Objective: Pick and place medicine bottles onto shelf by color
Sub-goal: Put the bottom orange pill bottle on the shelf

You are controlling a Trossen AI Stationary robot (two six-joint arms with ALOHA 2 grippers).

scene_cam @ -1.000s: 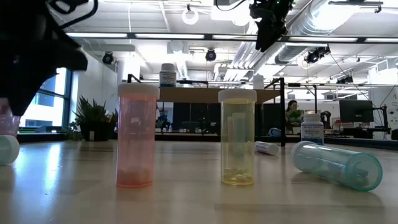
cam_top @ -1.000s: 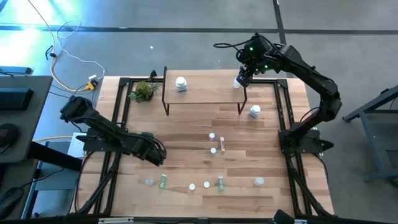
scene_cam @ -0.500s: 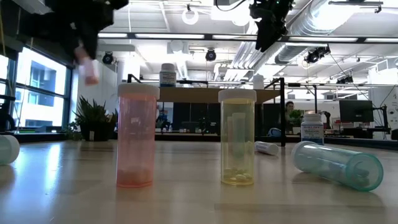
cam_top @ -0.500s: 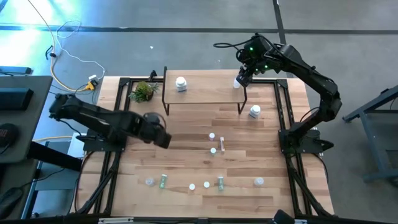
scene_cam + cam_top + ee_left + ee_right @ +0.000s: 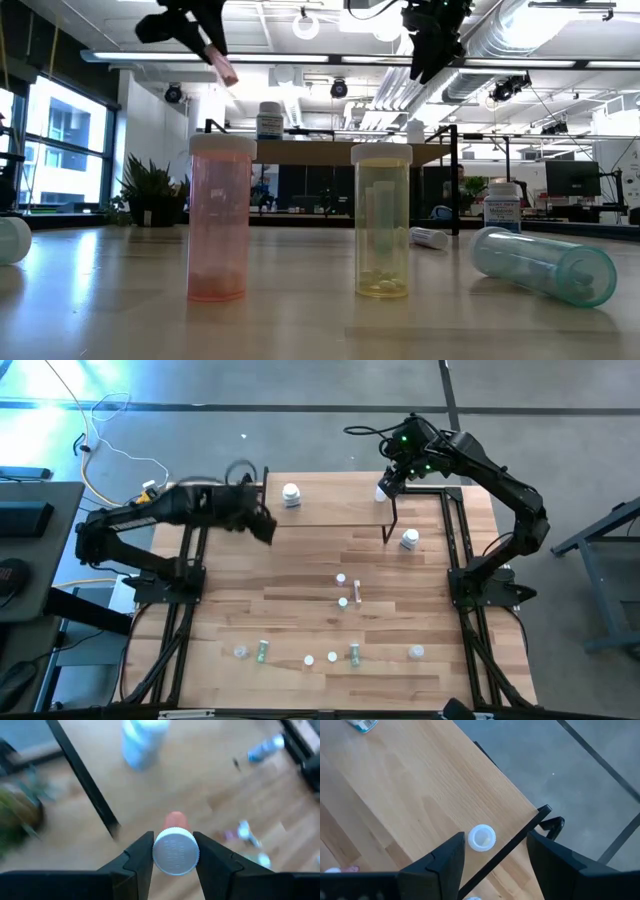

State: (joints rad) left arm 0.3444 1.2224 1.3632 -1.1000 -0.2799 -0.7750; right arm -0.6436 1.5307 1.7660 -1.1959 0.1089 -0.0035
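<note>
A pink medicine bottle [image 5: 175,820] with a white cap [image 5: 175,852] is in my left gripper [image 5: 175,861], which is shut on it high above the table, near the shelf's left end [image 5: 262,525]. The low view shows the bottle [image 5: 225,68] sticking out below the fingers. My right gripper [image 5: 496,840] hangs open above the shelf's [image 5: 330,510] far right corner, over a small white bottle [image 5: 481,838] standing there. A white jar [image 5: 291,494] stands on the shelf's left part. My left gripper pinches the pink bottle at its capped end [image 5: 159,854], one finger [image 5: 142,855] on each side of the white cap. The bottle lies along the fingers, its pink body pointing away and slanting down. It is lifted clear of the table.
Several small bottles lie and stand on the table's near half [image 5: 332,657], with three more mid-table [image 5: 343,601]. A white jar [image 5: 409,540] stands by the shelf's right leg and a green plant [image 5: 232,507] at its left. Pink [image 5: 217,215], yellow [image 5: 381,220] and green [image 5: 540,262] vials show close in the low view.
My left gripper has risen and swung from the table's near left part toward the far edge and the shelf's left end, turning as it went. It has carried the pink bottle up, well clear of the table.
</note>
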